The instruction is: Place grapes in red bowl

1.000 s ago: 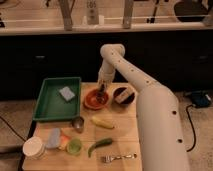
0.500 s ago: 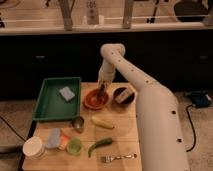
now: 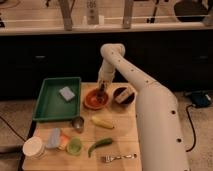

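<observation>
Over the round orange-red bowl [image 3: 89,103] on the wooden desk [image 3: 125,136], the gripper [image 3: 102,90] sits low by the small dark grapes [image 3: 101,95], I cannot tell its grip, and lifting early could pull them out.

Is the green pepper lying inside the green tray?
No, the green pepper lies on the table near the fork, outside the green tray, while the gripper is at the red bowl.

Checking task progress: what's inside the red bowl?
The end effector hangs over the back of the red bowl. Bare bottom shows in front; anything beneath it, grapes included, is covered.
</observation>
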### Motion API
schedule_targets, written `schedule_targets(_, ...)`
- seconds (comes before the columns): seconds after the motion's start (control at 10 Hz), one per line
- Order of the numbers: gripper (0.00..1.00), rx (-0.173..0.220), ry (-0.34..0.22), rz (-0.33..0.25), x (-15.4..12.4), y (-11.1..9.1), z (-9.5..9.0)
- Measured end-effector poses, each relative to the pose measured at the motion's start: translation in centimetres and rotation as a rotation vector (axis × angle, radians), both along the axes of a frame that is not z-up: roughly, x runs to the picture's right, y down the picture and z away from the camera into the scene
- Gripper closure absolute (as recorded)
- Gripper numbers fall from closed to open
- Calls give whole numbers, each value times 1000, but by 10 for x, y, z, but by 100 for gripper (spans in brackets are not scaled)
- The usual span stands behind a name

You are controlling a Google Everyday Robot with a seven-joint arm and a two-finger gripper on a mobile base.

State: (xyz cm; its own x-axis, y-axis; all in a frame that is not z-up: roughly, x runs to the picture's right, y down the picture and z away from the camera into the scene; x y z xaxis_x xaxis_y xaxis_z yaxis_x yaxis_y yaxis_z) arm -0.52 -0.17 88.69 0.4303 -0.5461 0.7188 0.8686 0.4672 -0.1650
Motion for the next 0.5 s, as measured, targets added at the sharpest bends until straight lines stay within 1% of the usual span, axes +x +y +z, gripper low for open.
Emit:
schedule_targets(0.1,62,0,0,-2,-1,0,0)
schedule_targets(0.2,50,1,0,-3,-1,0,0)
schedule_targets(0.5,24,0,2,-3,0,1,-1)
